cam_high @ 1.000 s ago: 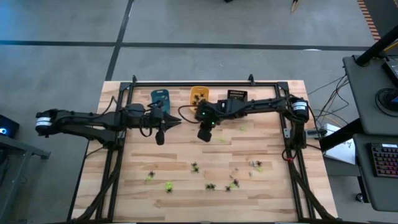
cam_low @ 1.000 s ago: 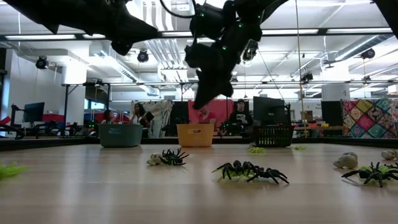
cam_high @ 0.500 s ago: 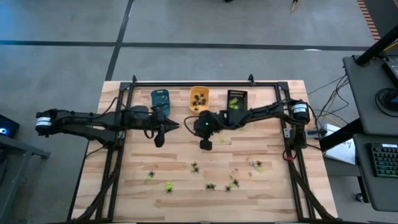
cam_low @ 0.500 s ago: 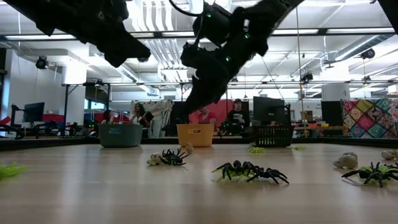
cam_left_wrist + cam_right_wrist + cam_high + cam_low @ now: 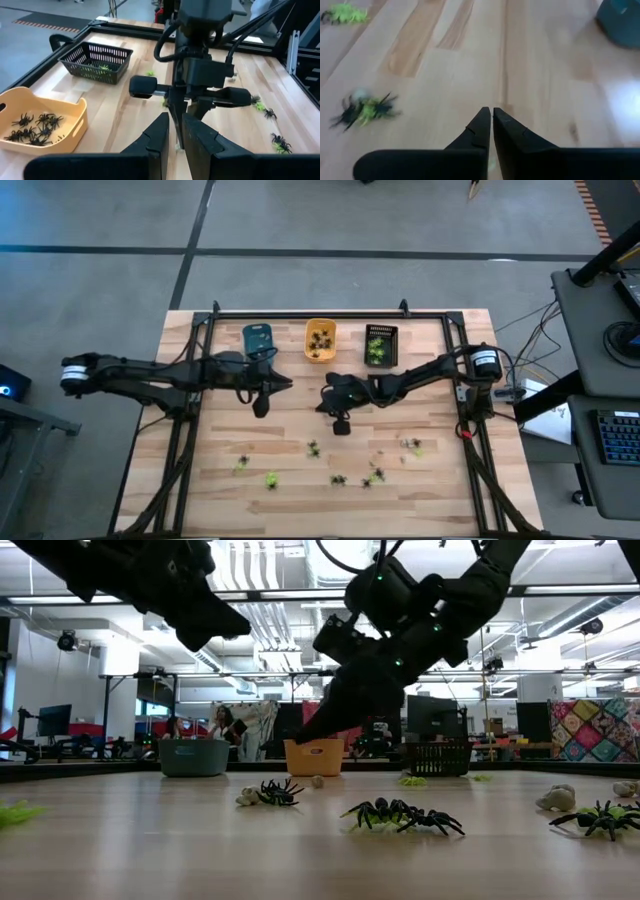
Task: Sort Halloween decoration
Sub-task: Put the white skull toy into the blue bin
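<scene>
- The right end effector (image 5: 340, 426) is out over the middle of the wooden table (image 5: 220, 480). It points down at the wood. Its two fingers (image 5: 481, 131) are pressed together with nothing between them.
- The left end effector (image 5: 261, 408) hangs over the table's left half, near the blue tray (image 5: 257, 338). Its fingers (image 5: 159, 134) sit very close, with only a thin gap, and hold nothing.
- The two end effectors are near each other but do not touch.
- Three small trays stand in a row at the far edge of the table: the blue one, an orange tray (image 5: 320, 339) and a black basket (image 5: 380, 344).
- The orange tray has black spiders (image 5: 35, 125) in it.
- The black basket has yellow-green spiders (image 5: 376, 350) in it.
- More little spiders (image 5: 340, 465) lie loose on the near part of the table. Some are black, some yellow-green, some pale.
- One black and green loose spider (image 5: 364, 110) lies on the wood close to the right end effector, off to one side.
- In the low view, a black spider (image 5: 405, 814) lies on the table at the front.
- People (image 5: 220, 724) sit far back in the room.
</scene>
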You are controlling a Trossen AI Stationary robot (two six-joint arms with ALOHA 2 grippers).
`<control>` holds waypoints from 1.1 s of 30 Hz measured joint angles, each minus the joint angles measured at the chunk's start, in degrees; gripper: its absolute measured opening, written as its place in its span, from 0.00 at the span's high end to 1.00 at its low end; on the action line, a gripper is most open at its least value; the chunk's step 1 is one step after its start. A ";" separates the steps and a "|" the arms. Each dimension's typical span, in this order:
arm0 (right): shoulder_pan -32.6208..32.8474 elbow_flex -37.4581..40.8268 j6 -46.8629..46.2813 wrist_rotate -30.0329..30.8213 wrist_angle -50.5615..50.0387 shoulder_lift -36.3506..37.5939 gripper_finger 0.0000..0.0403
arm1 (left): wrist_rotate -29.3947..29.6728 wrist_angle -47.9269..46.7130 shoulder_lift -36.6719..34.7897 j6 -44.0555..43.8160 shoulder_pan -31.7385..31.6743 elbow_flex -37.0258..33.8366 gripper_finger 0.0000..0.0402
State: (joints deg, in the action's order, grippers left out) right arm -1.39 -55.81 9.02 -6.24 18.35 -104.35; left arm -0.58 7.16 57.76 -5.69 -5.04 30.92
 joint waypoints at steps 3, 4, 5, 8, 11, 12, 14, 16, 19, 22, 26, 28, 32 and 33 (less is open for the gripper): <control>0.26 0.31 -0.49 -1.05 -1.80 0.40 0.91 | -0.02 1.21 0.95 0.00 0.00 0.00 0.91; 0.28 0.51 -0.73 -1.77 -2.08 0.51 0.89 | -0.01 1.66 1.24 0.00 0.00 0.00 0.91; 0.33 0.73 -0.91 -2.37 -2.02 0.52 0.86 | -0.01 1.85 1.48 0.00 0.00 0.00 0.91; 0.37 1.56 -0.90 -2.82 -2.23 0.52 0.77 | -0.02 2.85 2.29 0.00 0.00 0.00 0.91; 0.26 2.18 -0.44 -2.78 -2.13 0.52 0.68 | -0.01 3.98 2.94 0.01 0.00 0.00 0.91; 0.26 2.44 0.06 -2.79 -2.19 0.52 0.65 | -0.02 3.98 3.06 0.00 0.00 0.00 0.91; 0.24 2.72 1.39 -2.76 -2.21 0.25 0.61 | -0.01 4.44 3.41 0.00 0.00 0.00 0.91; 0.06 2.75 1.77 -2.72 -2.18 -0.22 0.57 | -0.02 4.42 3.50 0.00 0.00 0.00 0.91; -0.48 2.75 1.14 -2.76 -1.58 -1.35 0.55 | 0.00 4.78 3.52 0.00 0.00 0.00 0.91; -1.20 2.73 0.91 -2.57 -1.10 -2.76 0.57 | -0.01 5.15 3.52 0.00 0.00 0.01 0.91; -1.73 2.69 0.19 -2.74 -0.77 -3.48 0.62 | -0.01 5.66 3.56 0.00 0.00 0.02 0.91; -1.77 2.69 0.04 -2.80 -0.73 -3.56 0.66 | 0.00 5.83 3.56 0.00 0.00 0.05 0.91; -1.77 2.69 0.36 -2.82 -0.14 -3.64 0.75 | 0.00 5.87 3.56 0.26 0.00 0.07 0.91; -1.77 2.69 0.41 -2.82 -0.03 -3.67 0.77 | 0.00 5.89 3.56 0.28 0.00 0.07 0.91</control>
State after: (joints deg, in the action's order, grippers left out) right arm -3.16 -53.12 9.43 -9.06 18.33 -108.03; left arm -0.58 13.05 61.32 -5.42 -5.04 30.98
